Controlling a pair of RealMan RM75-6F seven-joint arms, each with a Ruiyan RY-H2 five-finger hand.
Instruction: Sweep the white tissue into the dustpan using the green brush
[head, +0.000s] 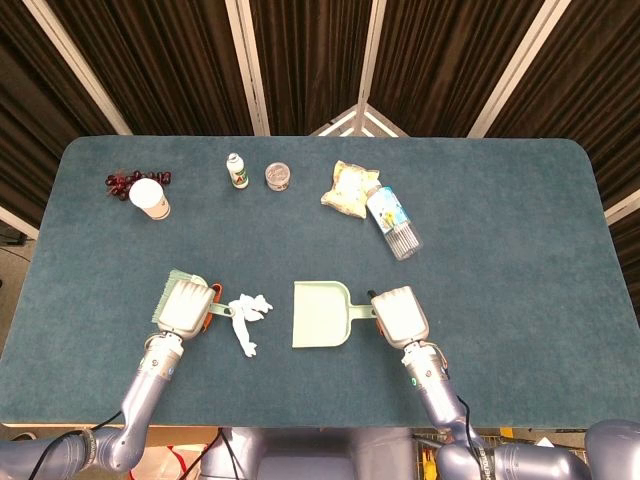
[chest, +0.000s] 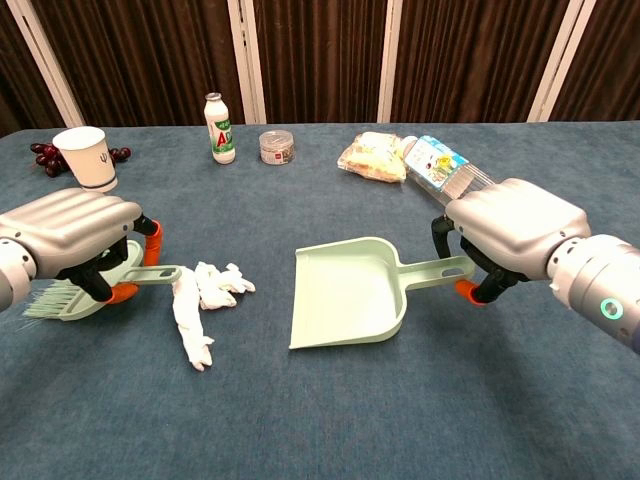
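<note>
**Brush on the left, tissue in the middle, pan on the right**

My left hand (chest: 70, 240) is curled around the green brush (chest: 95, 290), holding it low over the table (head: 520, 250) with the bristles trailing off to my left and the handle tip pointing right, touching or nearly touching the white tissue (chest: 200, 300). The tissue lies just right of that hand, a crumpled strip whose long axis runs roughly toward and away from me, with a bunched lump on its right side. Beyond it is a gap of bare table, then the dustpan (chest: 350, 290), its open mouth facing left toward the tissue. My right hand (chest: 510, 235) is clamped on the pan's handle, steadying it.

So the sweep, as I judge it, runs left to right, and my left hand is the nearer one. The bristles point away from the tissue now, so I would need to turn the brush first. The lane between tissue and pan is open; the cup (head: 150, 198), bottles and snack bag sit well back.
</note>
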